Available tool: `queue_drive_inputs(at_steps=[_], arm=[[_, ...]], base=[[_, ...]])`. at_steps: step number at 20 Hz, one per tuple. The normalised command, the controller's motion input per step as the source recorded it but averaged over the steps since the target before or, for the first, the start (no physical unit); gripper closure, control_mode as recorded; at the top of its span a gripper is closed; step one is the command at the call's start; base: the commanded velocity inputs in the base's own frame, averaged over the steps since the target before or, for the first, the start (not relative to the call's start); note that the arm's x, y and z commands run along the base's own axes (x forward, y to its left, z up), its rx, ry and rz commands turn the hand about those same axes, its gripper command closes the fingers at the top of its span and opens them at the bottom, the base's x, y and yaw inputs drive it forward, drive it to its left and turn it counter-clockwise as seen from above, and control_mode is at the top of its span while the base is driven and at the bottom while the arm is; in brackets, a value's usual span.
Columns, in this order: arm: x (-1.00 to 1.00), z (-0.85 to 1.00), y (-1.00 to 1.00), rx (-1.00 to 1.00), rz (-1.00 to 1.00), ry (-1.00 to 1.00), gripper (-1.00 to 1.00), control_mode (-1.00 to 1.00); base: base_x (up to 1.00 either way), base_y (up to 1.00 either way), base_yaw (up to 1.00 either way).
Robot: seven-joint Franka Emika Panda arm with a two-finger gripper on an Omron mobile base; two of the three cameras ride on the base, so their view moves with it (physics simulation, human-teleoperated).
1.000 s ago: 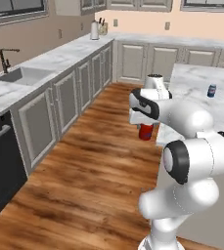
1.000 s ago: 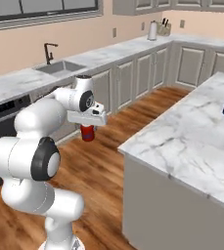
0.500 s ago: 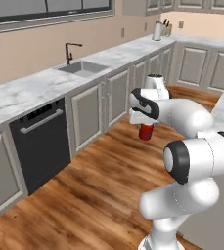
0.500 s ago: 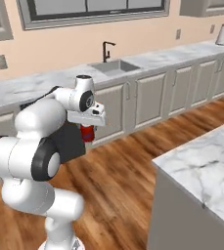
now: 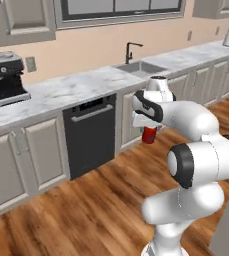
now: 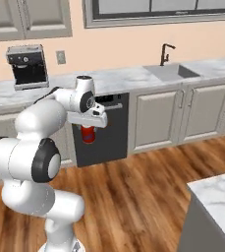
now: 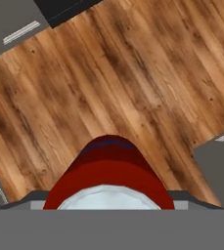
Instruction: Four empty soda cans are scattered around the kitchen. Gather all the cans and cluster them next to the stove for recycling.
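The end effector (image 5: 148,131) held one red soda can (image 5: 149,135) over the wood floor (image 5: 86,200), apparently mid-carry; no stove in sight at twelve o'clock.

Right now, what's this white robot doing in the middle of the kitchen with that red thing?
The robot arm's gripper is holding a red soda can upright in the air, above the wood floor. It stands in front of the marble counter, near the black dishwasher and the sink. A coffee machine sits on the counter further along. The can has not been set down anywhere yet.
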Motion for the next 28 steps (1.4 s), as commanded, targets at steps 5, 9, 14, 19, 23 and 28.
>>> queue_drive_inputs(at_steps=[5, 9, 14, 19, 23, 28], arm=[[0.00, 0.00, 0.00, 0.00, 0.00, 0.00, 1.00, 1.00], [0.00, 0.00, 0.00, 0.00, 0.00, 0.00, 1.00, 1.00], [0.00, 0.00, 0.00, 0.00, 0.00, 0.00, 1.00, 1.00], [0.00, 0.00, 0.00, 0.00, 0.00, 0.00, 1.00, 1.00], [0.00, 0.00, 0.00, 0.00, 0.00, 0.00, 1.00, 1.00], [0.00, 0.00, 0.00, 0.00, 0.00, 0.00, 1.00, 1.00]], base=[[-0.13, 0.07, 0.50], [-0.11, 0.06, 0.50], [-0.11, 0.07, 0.50], [-0.12, 0.06, 0.50], [-0.11, 0.03, 0.50], [-0.01, 0.00, 0.50]])
